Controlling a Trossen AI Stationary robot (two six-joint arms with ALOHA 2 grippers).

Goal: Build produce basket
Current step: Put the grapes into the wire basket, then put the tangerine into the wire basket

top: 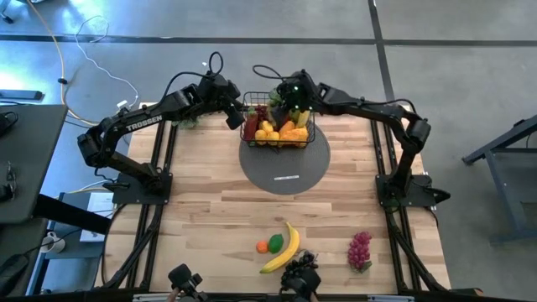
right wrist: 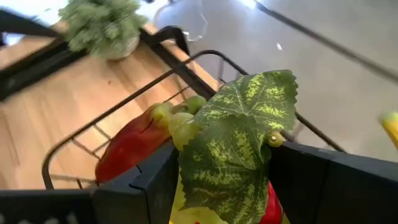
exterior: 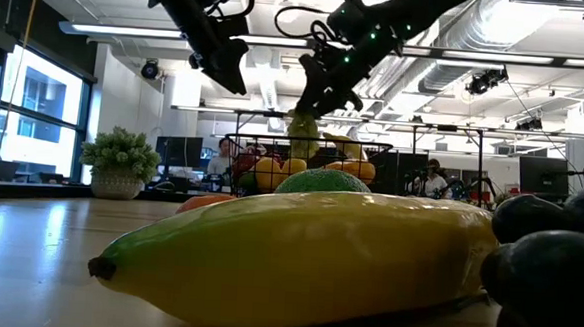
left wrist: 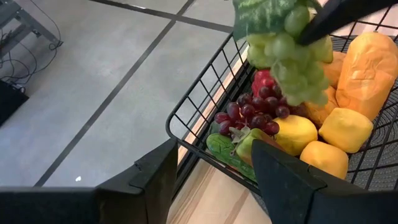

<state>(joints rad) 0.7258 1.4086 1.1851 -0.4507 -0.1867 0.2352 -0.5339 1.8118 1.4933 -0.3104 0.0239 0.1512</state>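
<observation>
Right pincer [top: 295, 102] pinching green grapes [left wrist: 292, 53] directly above basket [top: 309, 134].
Bunch hangs vertically over basket's far side; left pincer [top: 232, 116] spread, beside the rim.

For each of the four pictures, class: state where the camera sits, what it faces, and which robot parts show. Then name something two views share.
High: above the table, looking down; both arms, basket.
Low: at tabletop height, looking across past a banana; both arms come in from above.
Left wrist: behind the open left gripper, facing the basket.
Right wrist: behind the right gripper, shut on green grapes.
Shared: both wrist views show those grapes.
</observation>
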